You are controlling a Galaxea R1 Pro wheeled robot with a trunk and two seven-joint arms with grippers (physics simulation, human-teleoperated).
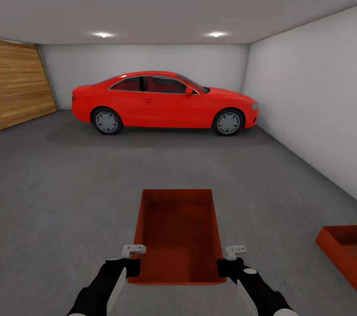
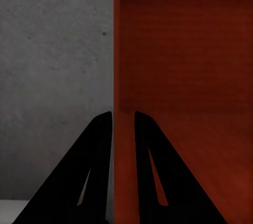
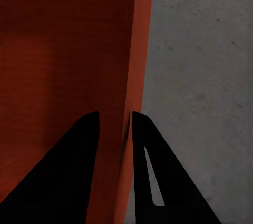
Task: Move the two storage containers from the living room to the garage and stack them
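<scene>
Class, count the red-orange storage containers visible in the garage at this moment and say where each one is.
2. One container is held between the left gripper and right gripper, in front of the robot. The second container sits on the floor to the right, cut off by the picture's edge.

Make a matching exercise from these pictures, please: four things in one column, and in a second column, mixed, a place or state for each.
Things:
1. held container
2. second container
3. red car
4. wooden door

Places or states:
A. parked by the far wall
B. on the left wall
C. on the floor at the right edge of the head view
D. gripped on its side walls by the left gripper and the right gripper

Pairs: 1-D, 2-C, 3-A, 4-B
</scene>
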